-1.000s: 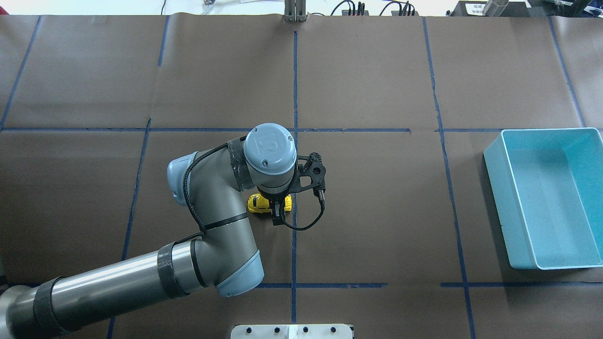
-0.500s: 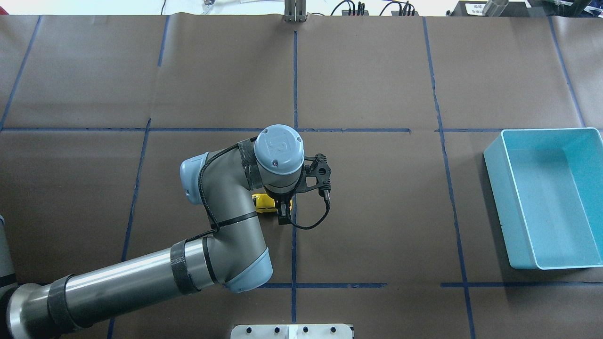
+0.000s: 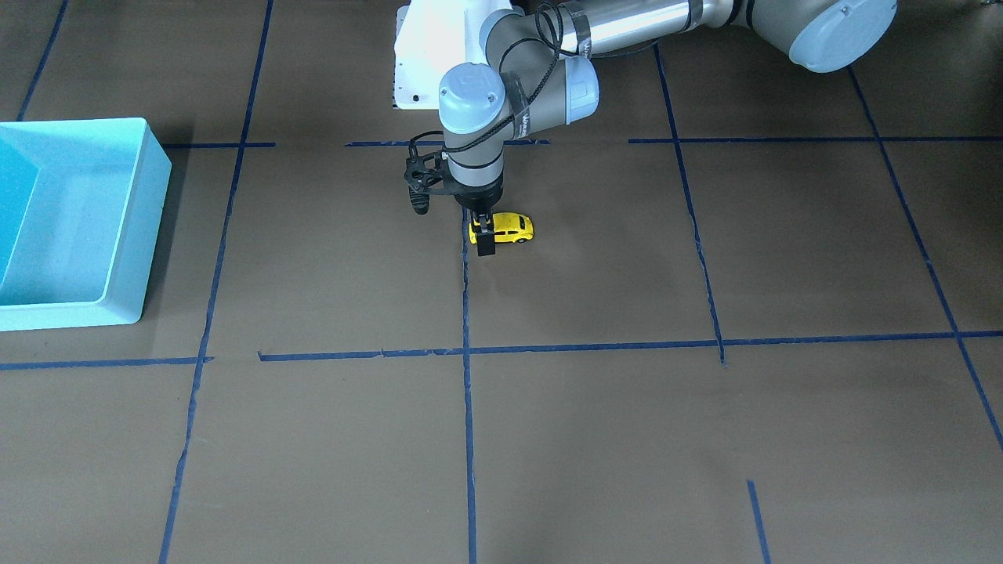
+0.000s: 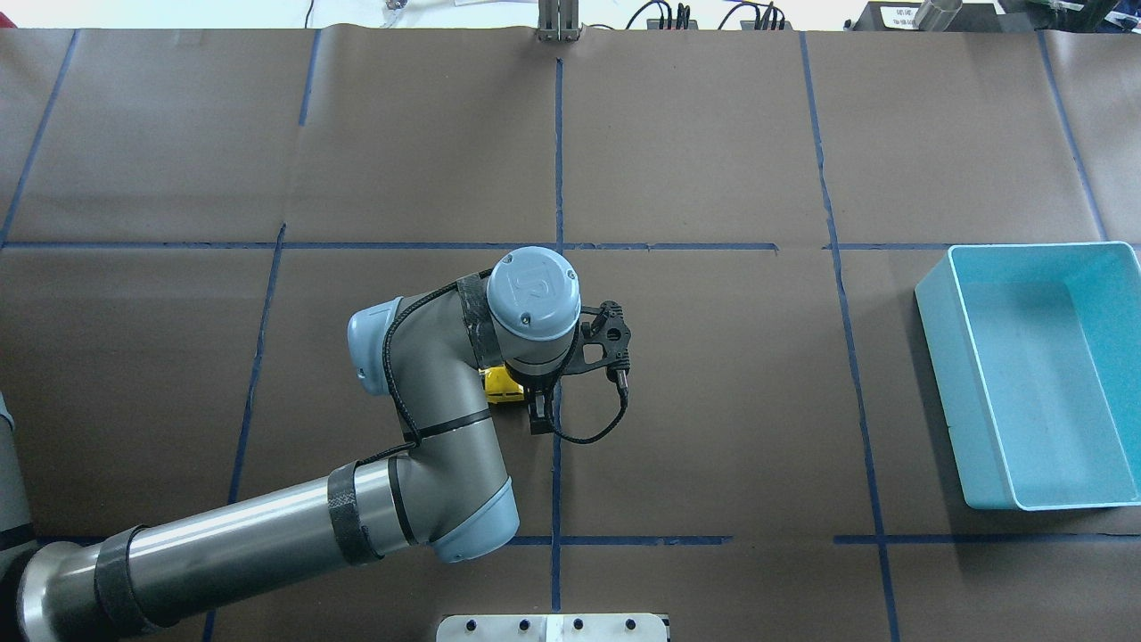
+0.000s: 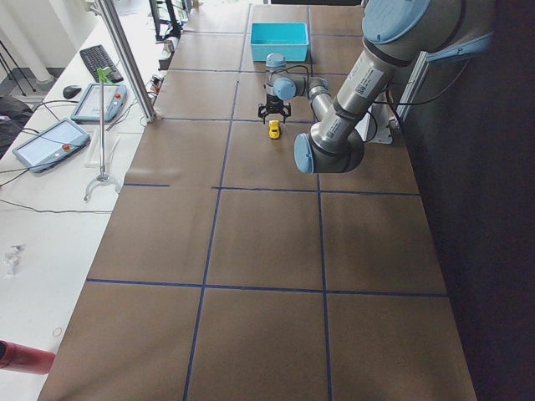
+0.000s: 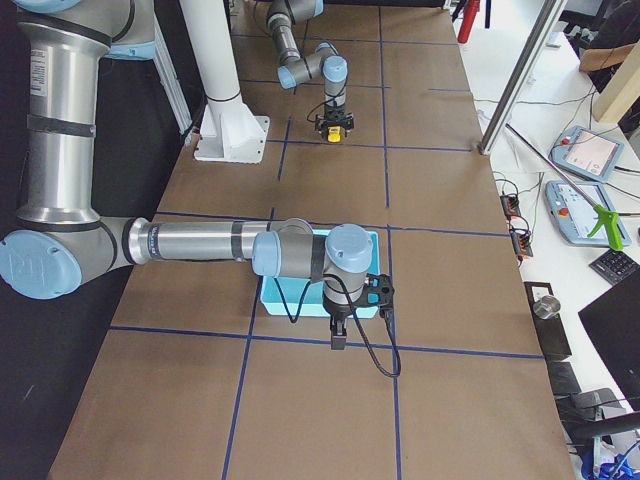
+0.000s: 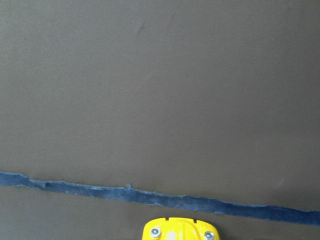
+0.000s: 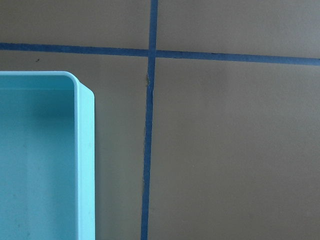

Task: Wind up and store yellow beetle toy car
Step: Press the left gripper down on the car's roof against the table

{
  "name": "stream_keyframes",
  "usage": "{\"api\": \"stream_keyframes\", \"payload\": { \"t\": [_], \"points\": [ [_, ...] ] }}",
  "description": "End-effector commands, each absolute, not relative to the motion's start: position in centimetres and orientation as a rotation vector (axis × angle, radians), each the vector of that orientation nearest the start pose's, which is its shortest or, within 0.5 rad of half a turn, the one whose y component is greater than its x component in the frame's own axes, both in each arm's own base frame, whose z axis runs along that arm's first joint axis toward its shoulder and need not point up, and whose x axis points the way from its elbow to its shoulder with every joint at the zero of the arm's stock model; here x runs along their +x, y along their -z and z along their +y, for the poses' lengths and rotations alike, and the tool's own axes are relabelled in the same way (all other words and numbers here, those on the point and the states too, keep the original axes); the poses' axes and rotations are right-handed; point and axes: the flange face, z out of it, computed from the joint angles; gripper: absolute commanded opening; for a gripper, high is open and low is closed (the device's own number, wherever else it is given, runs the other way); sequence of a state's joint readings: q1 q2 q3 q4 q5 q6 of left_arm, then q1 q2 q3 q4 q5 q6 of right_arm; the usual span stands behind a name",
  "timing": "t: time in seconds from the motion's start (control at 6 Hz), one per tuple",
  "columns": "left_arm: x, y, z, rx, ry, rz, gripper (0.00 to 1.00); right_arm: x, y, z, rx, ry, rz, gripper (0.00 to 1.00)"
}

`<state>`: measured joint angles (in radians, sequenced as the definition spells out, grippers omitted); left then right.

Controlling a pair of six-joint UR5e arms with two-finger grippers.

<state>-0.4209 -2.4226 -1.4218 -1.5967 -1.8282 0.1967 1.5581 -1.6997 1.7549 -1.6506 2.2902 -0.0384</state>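
Note:
The yellow beetle toy car (image 3: 511,226) sits on the brown table next to a blue tape line, near the middle. It also shows in the overhead view (image 4: 501,385), half hidden under the left arm, and its end shows at the bottom of the left wrist view (image 7: 179,229). My left gripper (image 3: 485,235) points straight down, its fingers either side of the car's end, still open. The turquoise bin (image 4: 949,357) stands empty far to the right. My right gripper (image 6: 338,340) hangs near the bin's corner (image 8: 85,150); I cannot tell whether it is open.
Blue tape lines divide the brown paper into squares. The white robot base plate (image 3: 423,55) is at the robot's edge. A metal post (image 4: 559,22) stands at the far edge. Operators' desks with tablets (image 6: 590,150) stand along one side of the table.
My left wrist and gripper have shifted a little to the right in the overhead view. The arm now covers more of the yellow car. The bin has not moved.

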Motion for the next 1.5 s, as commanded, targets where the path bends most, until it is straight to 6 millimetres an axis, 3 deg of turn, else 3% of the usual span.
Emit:
{"api": "stream_keyframes", "payload": {
  "t": [0.0, 0.33, 0.67, 0.83, 1.0, 1.17, 1.33],
  "points": [
    [64.8, -19.5, -40.6, 0.576, -1.371, 0.602, 1.00, 6.2, -64.1, -43.5, -0.017, 0.038, -0.720, 1.00],
    [64.8, -19.3, -40.5, 0.578, -1.371, 0.606, 0.89, 6.2, -64.1, -43.5, -0.018, 0.038, -0.720, 1.00],
    [64.8, -19.3, -40.3, 0.576, -1.375, 0.609, 0.60, 6.2, -64.3, -43.4, -0.023, 0.036, -0.720, 1.00],
    [64.6, -19.8, -40.4, 0.585, -1.414, 0.596, 0.40, 6.2, -64.3, -43.4, -0.023, 0.038, -0.720, 1.00],
    [64.2, -19.5, -40.6, 0.591, -1.418, 0.595, 0.14, 6.2, -64.3, -43.4, -0.023, 0.036, -0.721, 1.00],
    [63.2, -19.0, -41.0, 0.608, -1.408, 0.599, 0.04, 6.2, -64.3, -43.5, -0.022, 0.038, -0.720, 1.00],
    [62.3, -18.7, -42.0, 0.613, -1.401, 0.630, 0.02, 6.2, -64.4, -43.4, -0.026, 0.037, -0.720, 1.00]
  ]
}}
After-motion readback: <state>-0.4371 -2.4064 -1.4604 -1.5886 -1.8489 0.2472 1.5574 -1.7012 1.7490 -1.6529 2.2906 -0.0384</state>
